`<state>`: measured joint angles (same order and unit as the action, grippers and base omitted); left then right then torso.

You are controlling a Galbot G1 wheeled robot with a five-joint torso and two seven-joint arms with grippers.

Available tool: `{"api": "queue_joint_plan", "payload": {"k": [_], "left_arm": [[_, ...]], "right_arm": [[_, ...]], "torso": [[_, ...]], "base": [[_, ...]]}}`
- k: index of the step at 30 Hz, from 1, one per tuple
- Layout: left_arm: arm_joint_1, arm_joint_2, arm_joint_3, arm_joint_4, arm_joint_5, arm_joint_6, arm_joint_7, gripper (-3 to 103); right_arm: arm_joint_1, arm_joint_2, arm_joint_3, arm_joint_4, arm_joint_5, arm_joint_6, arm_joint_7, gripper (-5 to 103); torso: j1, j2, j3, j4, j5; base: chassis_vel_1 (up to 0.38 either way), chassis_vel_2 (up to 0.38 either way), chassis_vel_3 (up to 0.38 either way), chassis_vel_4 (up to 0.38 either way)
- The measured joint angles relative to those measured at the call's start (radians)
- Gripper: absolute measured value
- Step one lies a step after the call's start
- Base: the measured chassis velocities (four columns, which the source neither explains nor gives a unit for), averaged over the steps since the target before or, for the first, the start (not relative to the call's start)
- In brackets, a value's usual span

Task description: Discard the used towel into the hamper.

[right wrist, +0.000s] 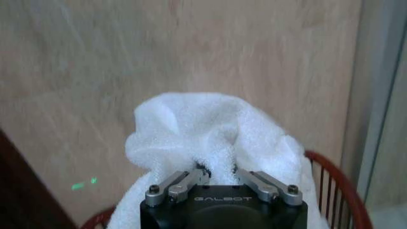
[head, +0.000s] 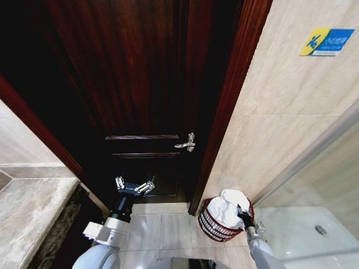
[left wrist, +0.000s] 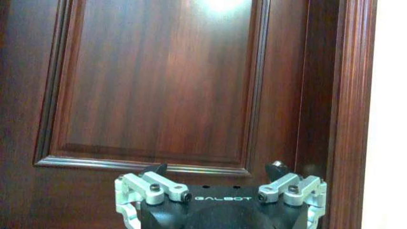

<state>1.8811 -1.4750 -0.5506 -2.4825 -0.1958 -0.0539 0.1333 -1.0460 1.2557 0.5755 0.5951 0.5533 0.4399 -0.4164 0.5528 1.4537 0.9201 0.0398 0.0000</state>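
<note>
A white towel (head: 228, 206) sits bunched up in the hamper (head: 212, 226), a small reddish-brown ribbed basket on the floor against the tiled wall. My right gripper (head: 242, 212) is at the towel's right side over the hamper's rim. In the right wrist view the right gripper (right wrist: 220, 169) is shut on a fold of the towel (right wrist: 203, 126), which puffs up beyond the fingers, and the hamper's rim (right wrist: 338, 181) curves below it. My left gripper (head: 135, 186) hangs open in front of the door, holding nothing, and its open jaws (left wrist: 216, 167) face a door panel.
A dark wooden door (head: 140, 84) with a metal lever handle (head: 187, 143) fills the middle. A stone counter (head: 28, 207) lies at the left. A glass shower partition and white shower floor (head: 314, 230) lie at the right. Pale floor tiles (head: 168, 230) run between the arms.
</note>
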Motion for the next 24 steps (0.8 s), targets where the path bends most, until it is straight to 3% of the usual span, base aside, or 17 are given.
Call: {"api": "queue_joint_plan", "payload": {"k": [21,24], "left_arm": [[0.000,0.000,0.000,0.000,0.000,0.000,0.000,100],[0.000,0.000,0.000,0.000,0.000,0.000,0.000,100]], "right_arm": [[0.166,-0.039,0.001,-0.164,-0.281,-0.251,-0.071,10],[0.221,-0.036,0.002,-0.214,-0.369,-0.279,-0.074,10]], "torso": [[0.000,0.000,0.000,-0.0001,-0.0002],[0.000,0.000,0.000,-0.0002,-0.0003]], "base": [[0.000,0.000,0.000,0.000],[0.000,0.000,0.000,0.000]]}}
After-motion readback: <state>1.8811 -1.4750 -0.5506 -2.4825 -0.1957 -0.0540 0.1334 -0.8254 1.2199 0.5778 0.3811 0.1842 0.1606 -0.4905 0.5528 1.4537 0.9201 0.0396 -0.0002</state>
